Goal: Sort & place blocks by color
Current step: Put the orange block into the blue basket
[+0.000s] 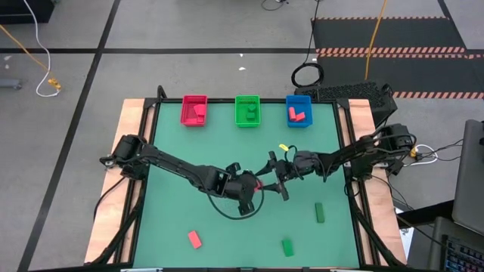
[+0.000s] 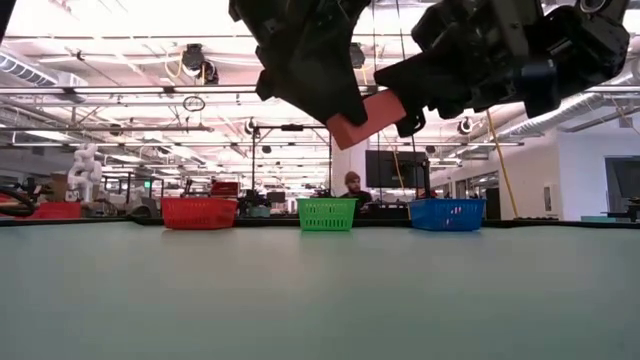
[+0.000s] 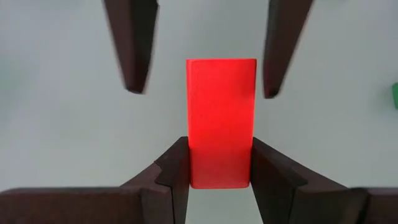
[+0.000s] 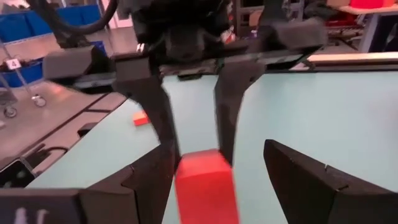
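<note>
A red block (image 3: 221, 106) hangs in the air over the middle of the green table (image 1: 174, 219), with my left gripper (image 1: 258, 184) shut on it. My right gripper (image 1: 274, 180) faces it from the table's right, level and open. Its two fingers (image 3: 134, 56) stand on either side of the block's free end with gaps showing. The low view shows the block (image 2: 366, 117) tilted, high above the table between both grippers. Loose blocks lie near the front edge: a red one (image 1: 195, 239), a green one (image 1: 287, 247) and a green bar (image 1: 319, 212). My left gripper pinches the red block's two long sides at the end nearest the wrist (image 3: 219, 171) between its two fingers. The fingers slant down from the table's left and lie along the block. The block is lifted clear and sticks out past the fingertips.
Three small bins stand in a row at the far edge: red (image 1: 184, 112), green (image 1: 237, 111) and blue (image 1: 290, 103), each with blocks inside; the blue one holds red blocks. Beyond the table a person sits in the room (image 2: 352, 185).
</note>
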`<action>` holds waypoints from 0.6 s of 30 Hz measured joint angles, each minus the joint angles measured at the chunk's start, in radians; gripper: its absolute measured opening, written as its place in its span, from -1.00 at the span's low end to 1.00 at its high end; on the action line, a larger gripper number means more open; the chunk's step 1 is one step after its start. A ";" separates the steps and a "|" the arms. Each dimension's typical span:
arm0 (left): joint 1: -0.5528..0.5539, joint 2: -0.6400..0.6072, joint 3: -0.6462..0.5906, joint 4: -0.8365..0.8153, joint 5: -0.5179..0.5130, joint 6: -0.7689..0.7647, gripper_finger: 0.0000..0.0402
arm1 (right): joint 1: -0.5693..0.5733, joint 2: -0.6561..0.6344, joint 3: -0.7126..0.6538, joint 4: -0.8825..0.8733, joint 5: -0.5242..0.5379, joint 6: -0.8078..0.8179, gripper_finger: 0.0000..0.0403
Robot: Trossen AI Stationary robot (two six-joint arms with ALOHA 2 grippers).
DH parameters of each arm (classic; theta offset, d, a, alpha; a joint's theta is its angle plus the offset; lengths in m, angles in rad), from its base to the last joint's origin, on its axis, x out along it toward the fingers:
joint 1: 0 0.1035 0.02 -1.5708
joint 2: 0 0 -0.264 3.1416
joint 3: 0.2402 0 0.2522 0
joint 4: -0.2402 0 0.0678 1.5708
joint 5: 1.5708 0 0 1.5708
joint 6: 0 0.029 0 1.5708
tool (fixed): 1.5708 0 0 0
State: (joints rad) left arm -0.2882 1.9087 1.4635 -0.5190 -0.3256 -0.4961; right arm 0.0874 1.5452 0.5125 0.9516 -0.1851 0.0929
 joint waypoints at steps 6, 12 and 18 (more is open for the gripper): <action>0.000 0.000 0.000 0.004 -0.018 0.000 -0.34 | 0.018 0.000 0.000 -0.007 0.000 -0.009 0.19; 0.000 -0.005 0.000 0.028 -0.021 0.005 -0.34 | 0.019 0.000 0.000 -0.028 0.002 -0.026 0.19; 0.000 -0.014 0.000 0.056 -0.024 0.013 -0.34 | 0.020 0.000 0.000 -0.052 0.029 -0.052 0.04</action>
State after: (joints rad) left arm -0.2882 1.8950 1.4639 -0.4630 -0.3492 -0.4831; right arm 0.1070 1.5452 0.5125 0.9001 -0.1562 0.0404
